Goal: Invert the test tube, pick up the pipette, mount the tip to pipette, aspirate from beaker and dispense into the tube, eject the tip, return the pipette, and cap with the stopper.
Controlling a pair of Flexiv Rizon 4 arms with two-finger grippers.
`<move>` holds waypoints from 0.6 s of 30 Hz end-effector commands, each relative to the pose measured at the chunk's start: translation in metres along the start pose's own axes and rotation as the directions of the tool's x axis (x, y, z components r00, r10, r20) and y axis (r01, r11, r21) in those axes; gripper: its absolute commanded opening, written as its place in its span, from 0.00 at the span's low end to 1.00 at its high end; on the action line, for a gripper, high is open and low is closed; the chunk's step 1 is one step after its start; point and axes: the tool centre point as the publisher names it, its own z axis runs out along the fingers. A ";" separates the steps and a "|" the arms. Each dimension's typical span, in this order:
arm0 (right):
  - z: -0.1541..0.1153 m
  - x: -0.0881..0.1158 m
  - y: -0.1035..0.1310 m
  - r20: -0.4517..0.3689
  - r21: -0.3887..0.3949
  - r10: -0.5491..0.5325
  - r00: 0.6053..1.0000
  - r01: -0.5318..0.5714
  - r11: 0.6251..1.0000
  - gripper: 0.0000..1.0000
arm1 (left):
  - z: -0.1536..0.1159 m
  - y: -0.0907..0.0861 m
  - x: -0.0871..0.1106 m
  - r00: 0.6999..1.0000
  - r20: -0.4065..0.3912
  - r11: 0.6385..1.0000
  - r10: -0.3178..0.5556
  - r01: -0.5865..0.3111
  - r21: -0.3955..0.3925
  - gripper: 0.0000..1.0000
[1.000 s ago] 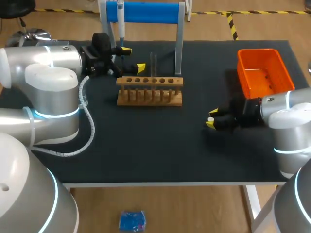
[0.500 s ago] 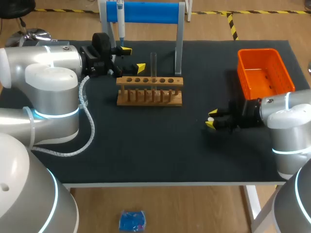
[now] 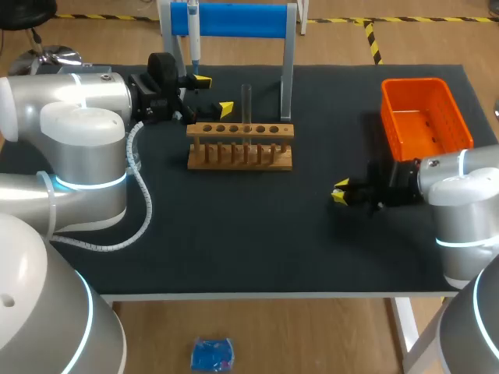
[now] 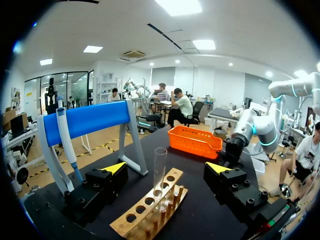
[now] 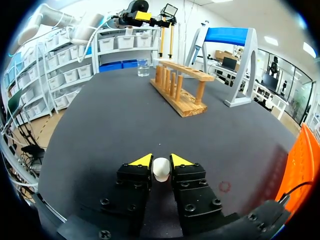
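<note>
the right arm's fingers (image 5: 161, 162) stand narrow, pinched from both sides on the small white stopper (image 5: 161, 169), which sits between the yellow tips close over the dark tabletop (image 3: 234, 226). in the head view this gripper (image 3: 341, 192) lies low, just in front of the orange bin (image 3: 425, 117) and well apart from the wooden rack (image 3: 240, 146).

the left arm's fingers (image 3: 214, 94) are spread wide and hold nothing. they sit beside the rack's left end, near the foot of the blue stand (image 3: 234, 19). from the left wrist, the clear test tube (image 4: 160, 165) stands upright in the rack (image 4: 150, 207), mouth up, ahead of the open fingers (image 4: 166, 168) and touching neither (it appears in the gap between them). the head view shows the tube (image 3: 246, 101) rising from the rack's back row.

the pipette (image 3: 194, 35) hangs on the stand's left side, tip end down, just beyond the left gripper. a small glass beaker (image 5: 143, 67) shows in the right wrist view, beyond the rack's far end.
</note>
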 end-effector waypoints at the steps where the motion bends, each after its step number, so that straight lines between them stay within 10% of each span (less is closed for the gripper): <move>1: -0.001 0.000 -0.001 0.001 -0.001 0.000 1.000 0.000 1.000 0.00 | 0.001 0.002 0.001 1.000 0.005 1.000 0.001 -0.001 0.007 1.00; 18: -0.029 -0.002 0.048 0.020 -0.020 -0.009 1.000 0.009 1.000 0.00 | 0.001 0.002 0.001 1.000 0.005 1.000 0.001 -0.001 0.007 1.00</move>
